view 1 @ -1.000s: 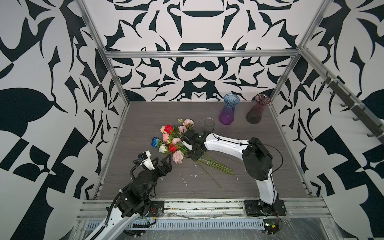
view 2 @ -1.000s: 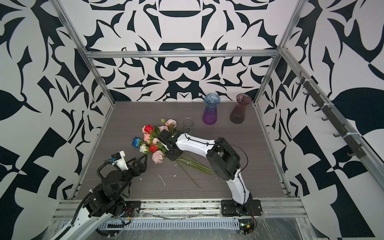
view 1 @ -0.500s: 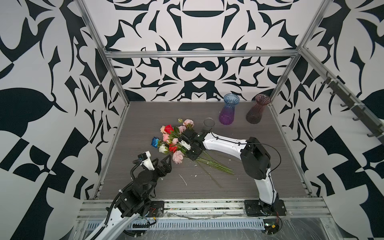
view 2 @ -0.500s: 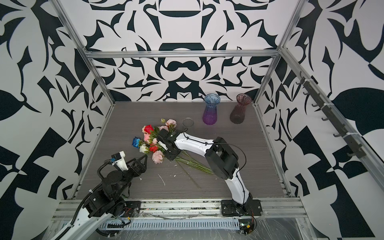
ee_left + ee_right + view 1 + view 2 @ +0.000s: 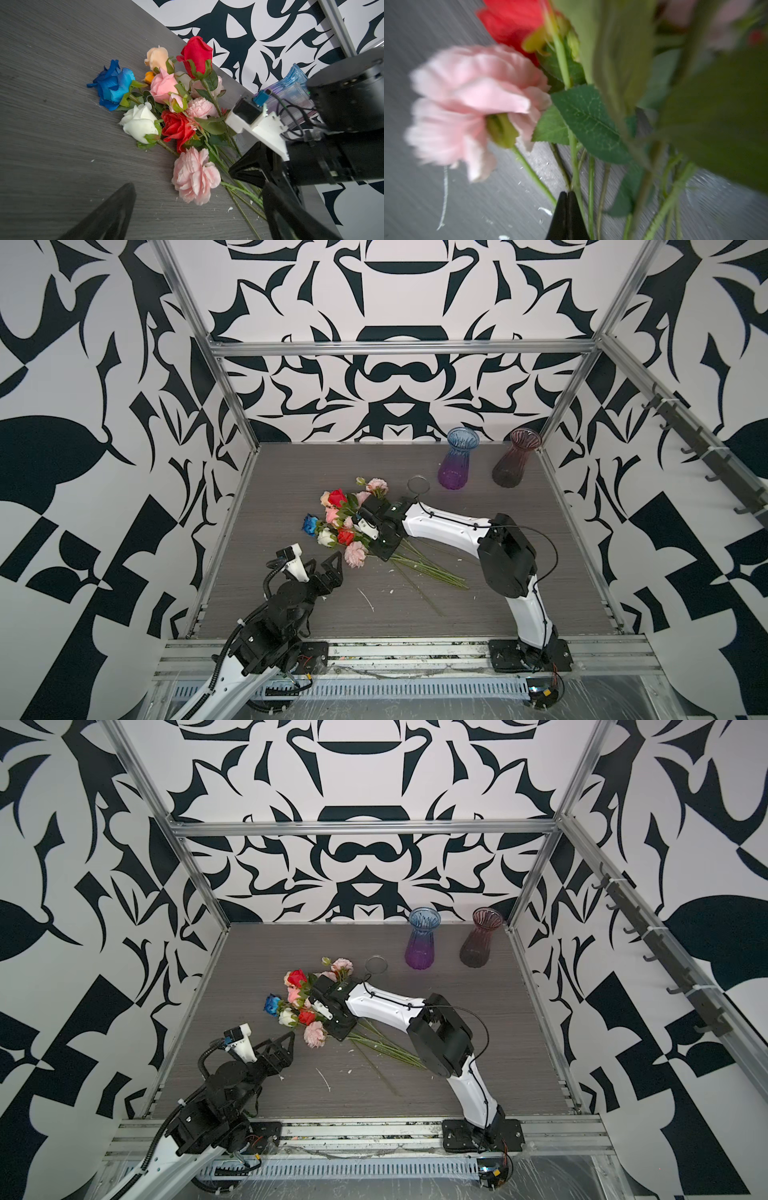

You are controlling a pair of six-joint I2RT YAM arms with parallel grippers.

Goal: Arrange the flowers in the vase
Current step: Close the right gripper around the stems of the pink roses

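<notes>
**Flowers (image 5: 345, 526) lie flat, none arranged yet**

Table (image 5: 291, 489) carries them heaped at its middle, blooms leftward, stems (image 5: 591, 187) fanned rightward. Blue-purple vase (image 5: 455, 466) and dark red vase (image 5: 513, 464) stand empty at the back. Left gripper (image 5: 323, 570) hangs spread wide beside the pink bloom (image 5: 355, 554), probably to steady the heap. Right gripper (image 5: 567, 199) is pinched tip to tip among the stems; caught one or not, I cannot tell.

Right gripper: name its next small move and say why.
Probably a small opening, to close afresh on the stems. The right gripper is shut with its jaws pressed together among the stems, and I cannot tell whether one is pinched. The flowers lie on the table; the blue-purple vase looks empty.
</notes>
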